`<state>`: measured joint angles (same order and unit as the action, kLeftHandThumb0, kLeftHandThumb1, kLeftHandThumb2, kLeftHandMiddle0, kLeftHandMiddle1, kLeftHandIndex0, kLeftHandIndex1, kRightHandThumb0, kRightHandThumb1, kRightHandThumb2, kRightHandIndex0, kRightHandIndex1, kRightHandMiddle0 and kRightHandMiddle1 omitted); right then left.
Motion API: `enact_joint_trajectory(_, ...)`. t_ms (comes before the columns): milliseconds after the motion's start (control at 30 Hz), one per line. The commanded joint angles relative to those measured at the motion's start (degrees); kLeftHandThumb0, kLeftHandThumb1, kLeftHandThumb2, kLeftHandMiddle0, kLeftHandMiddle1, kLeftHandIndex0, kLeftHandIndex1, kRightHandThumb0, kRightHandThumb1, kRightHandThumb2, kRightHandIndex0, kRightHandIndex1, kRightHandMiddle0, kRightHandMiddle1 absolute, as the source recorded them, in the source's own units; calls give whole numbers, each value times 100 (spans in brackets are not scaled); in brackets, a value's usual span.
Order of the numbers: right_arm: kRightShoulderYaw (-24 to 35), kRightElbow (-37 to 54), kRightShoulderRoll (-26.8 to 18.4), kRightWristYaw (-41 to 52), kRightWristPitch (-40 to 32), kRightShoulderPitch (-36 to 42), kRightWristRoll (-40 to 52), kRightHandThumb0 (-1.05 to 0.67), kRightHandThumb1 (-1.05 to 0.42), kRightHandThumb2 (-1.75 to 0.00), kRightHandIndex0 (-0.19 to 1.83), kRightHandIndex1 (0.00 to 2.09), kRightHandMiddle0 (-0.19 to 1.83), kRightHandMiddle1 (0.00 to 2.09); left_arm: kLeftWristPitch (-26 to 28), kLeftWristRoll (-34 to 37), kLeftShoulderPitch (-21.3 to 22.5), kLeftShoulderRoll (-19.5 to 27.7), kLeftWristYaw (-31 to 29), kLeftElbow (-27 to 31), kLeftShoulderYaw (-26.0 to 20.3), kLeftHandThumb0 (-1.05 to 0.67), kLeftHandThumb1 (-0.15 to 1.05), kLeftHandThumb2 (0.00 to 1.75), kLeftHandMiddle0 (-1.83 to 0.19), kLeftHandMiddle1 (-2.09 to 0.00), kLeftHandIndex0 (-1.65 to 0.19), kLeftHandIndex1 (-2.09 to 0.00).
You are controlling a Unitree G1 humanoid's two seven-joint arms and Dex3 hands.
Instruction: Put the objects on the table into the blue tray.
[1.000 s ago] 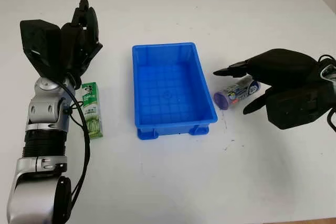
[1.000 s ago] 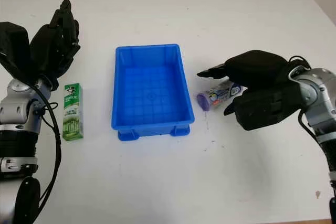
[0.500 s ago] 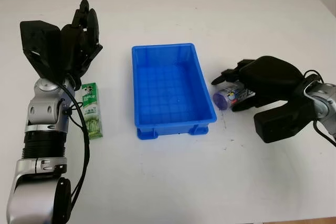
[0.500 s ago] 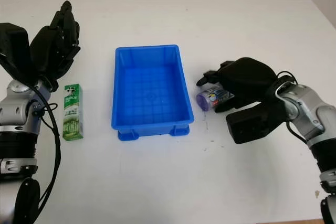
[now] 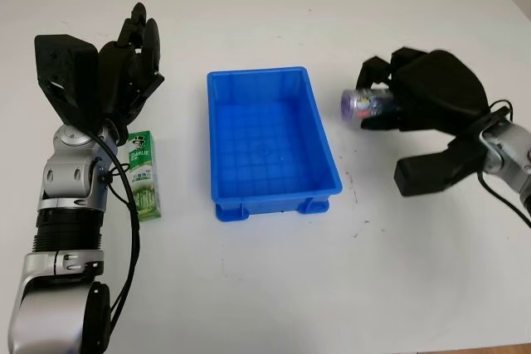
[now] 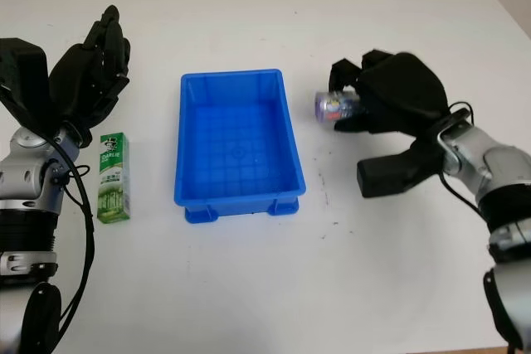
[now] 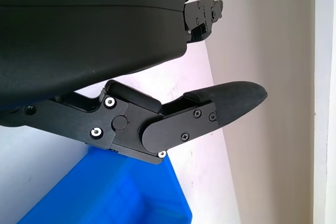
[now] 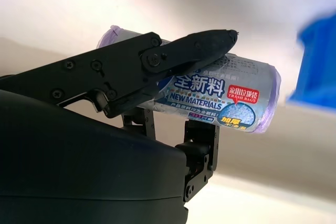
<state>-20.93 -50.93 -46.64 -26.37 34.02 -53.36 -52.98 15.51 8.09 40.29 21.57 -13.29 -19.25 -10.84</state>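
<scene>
Gripping a purple roll of trash bags (image 5: 366, 104) in the right hand (image 5: 427, 101), fingers (image 8: 173, 56) curled round it, lifted off the white table (image 5: 265, 288) just to the right of the blue tray (image 5: 270, 143). Nothing between roll and tray. Left hand (image 5: 124, 68) open, raised to the left of the tray, holding nothing. Green toothpaste box (image 5: 143, 173) flat on the table just below that hand, beside the left forearm and its black cable (image 5: 133, 230), well apart from the tray.
</scene>
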Motion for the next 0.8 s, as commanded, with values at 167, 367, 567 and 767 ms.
enact_joint_trajectory(167, 327, -41, 364, 331, 211, -796, 907, -50, -105, -14, 97, 209, 70, 209, -51, -97, 69, 48, 24, 6, 62, -71, 105, 76, 19, 0, 19, 0)
enact_joint_trajectory(367, 370, 510, 998, 870, 853, -904, 1572, -47, -105, -15, 112, 209, 85, 209, -109, -190, 46, 28, 41, 11, 125, -71, 105, 77, 19, 0, 19, 0)
enact_joint_trajectory(567, 220, 1297, 1425, 1747, 1124, -791, 1705, -54, -105, -15, 104, 209, 72, 209, -31, -59, -8, -3, 59, 66, 6, -72, 105, 74, 19, 0, 19, 0)
enact_joint_trajectory(767, -39, 1754, 1386, 3539, 678, -704, 1834, -61, -105, -18, 57, 209, 43, 209, 277, -187, -114, 34, 314, 376, 52, -72, 105, 74, 19, 0, 19, 0)
